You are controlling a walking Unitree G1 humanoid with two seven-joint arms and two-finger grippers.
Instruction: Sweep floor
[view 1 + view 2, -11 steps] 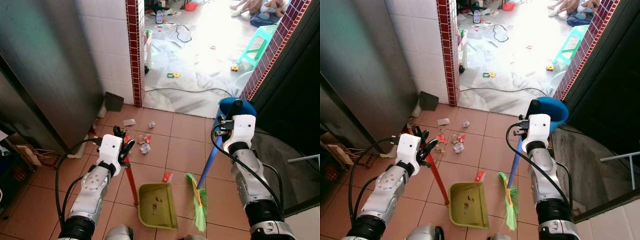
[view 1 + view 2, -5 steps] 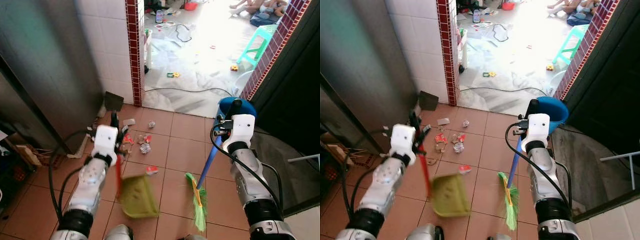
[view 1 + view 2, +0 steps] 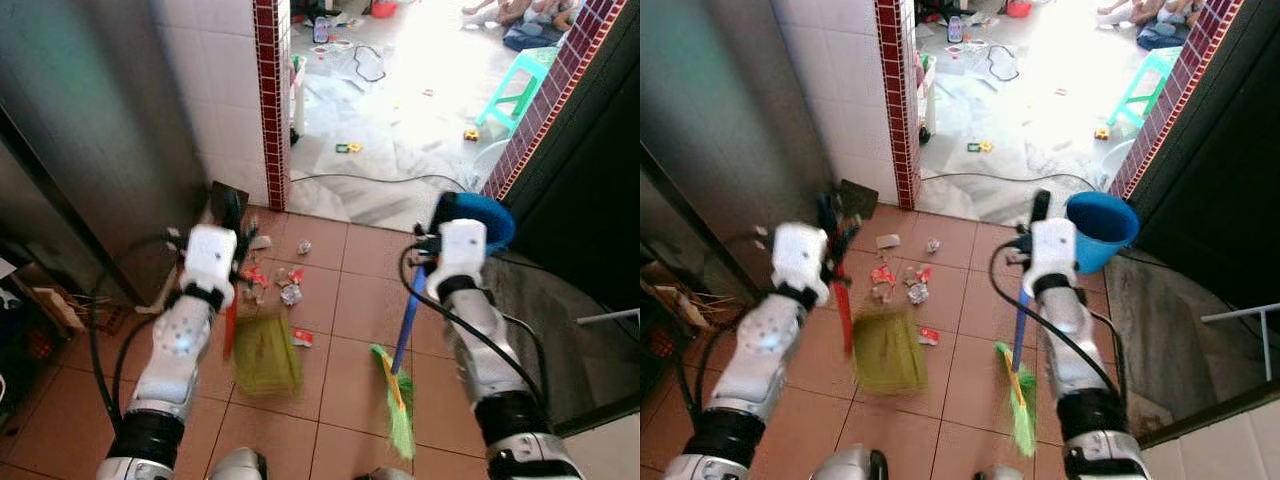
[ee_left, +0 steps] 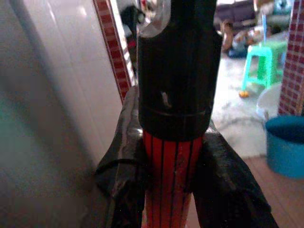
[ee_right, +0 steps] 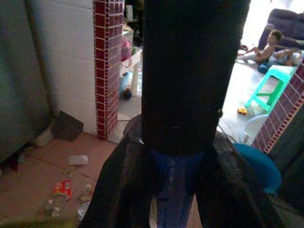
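While the left gripper point(image 4: 173, 156) clamps the red handle point(image 3: 229, 325) of the green dustpan point(image 3: 266, 354), the pan hangs blurred over the tiles just below the litter point(image 3: 280, 285) near the brick pillar point(image 3: 270, 100). Further right, the right gripper point(image 5: 173, 175) is closed on the blue broom handle point(image 3: 406, 328), its green bristles point(image 3: 400, 405) on the floor, with a blue bucket point(image 3: 1102, 230) just beyond.

The green dustpan point(image 3: 267, 354) is smeared by motion blur, its rim unreadable (its red handle point(image 3: 230, 330) blurs too). The litter point(image 3: 288, 292) beyond it is too small to identify. People point(image 3: 520, 10) are cut off by the top edge.
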